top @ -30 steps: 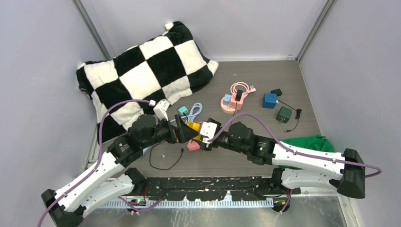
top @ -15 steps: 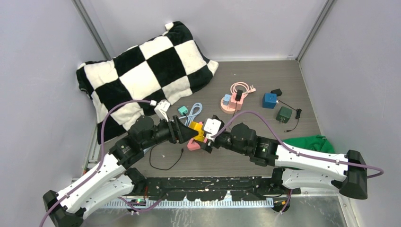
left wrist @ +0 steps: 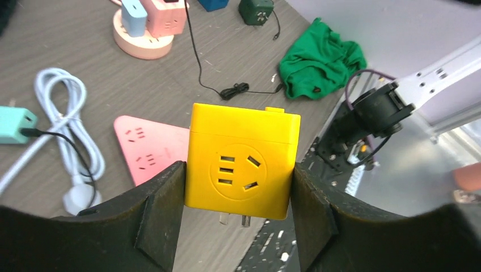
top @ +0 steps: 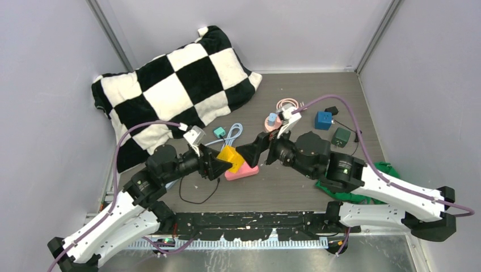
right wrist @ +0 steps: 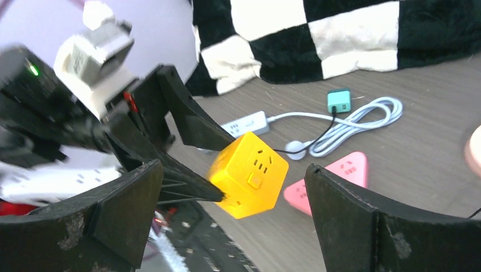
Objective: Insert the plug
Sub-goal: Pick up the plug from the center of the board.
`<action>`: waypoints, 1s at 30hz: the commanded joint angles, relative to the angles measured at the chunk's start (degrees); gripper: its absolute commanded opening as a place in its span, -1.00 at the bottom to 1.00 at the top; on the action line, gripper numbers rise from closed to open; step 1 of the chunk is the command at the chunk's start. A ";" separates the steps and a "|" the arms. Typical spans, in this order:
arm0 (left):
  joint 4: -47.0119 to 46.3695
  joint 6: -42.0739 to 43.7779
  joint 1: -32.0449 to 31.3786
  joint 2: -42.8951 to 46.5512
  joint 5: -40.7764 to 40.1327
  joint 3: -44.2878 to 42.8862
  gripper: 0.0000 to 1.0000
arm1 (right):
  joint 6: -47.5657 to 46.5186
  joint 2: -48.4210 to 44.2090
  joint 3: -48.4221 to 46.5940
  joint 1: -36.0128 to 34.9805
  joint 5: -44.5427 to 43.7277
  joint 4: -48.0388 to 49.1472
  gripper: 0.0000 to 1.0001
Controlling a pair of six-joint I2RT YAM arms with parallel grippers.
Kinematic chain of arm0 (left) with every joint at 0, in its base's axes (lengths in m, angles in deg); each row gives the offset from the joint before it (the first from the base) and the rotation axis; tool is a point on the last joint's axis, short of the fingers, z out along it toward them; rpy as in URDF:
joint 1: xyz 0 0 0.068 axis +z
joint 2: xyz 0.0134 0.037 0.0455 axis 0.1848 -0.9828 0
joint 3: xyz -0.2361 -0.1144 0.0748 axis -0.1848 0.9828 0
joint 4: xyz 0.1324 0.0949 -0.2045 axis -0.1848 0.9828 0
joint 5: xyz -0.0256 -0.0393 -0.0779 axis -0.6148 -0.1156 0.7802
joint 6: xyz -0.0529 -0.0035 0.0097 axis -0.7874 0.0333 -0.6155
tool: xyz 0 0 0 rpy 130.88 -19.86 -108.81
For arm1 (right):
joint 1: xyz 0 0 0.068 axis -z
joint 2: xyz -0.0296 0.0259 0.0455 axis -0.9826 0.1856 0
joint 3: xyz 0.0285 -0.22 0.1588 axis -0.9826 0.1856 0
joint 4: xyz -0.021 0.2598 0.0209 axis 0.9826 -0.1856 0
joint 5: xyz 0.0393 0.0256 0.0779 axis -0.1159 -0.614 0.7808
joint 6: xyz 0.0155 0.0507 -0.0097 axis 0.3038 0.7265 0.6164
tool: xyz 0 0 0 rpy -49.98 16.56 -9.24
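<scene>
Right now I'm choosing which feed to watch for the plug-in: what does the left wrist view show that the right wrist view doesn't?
Left wrist only: prongs under the cube, and the green cloth. Right wrist only: the pillow and the white strip. Both: the cube, pink socket, white cable and teal plug.

The left arm [top: 122, 207] is extended from the near left toward the centre. The left gripper [top: 224, 164] is clamped on a yellow socket cube [left wrist: 243, 164]. The right arm [top: 391, 190] is angled in from the near right. The right gripper [top: 262, 150] is spread wide, empty, and faced toward the left gripper.
</scene>
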 commanded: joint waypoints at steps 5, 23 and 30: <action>-1.60 17.59 -0.15 4.74 4.18 -1.10 -0.63 | 25.37 1.34 -9.59 3.40 -5.25 -16.87 0.99; -3.52 22.79 -0.16 9.24 5.53 2.61 -0.65 | 43.32 14.20 -1.82 8.53 22.62 1.87 0.86; -3.15 23.12 -0.16 9.34 5.03 2.72 -0.65 | 43.33 16.54 -0.74 8.51 26.45 5.31 0.41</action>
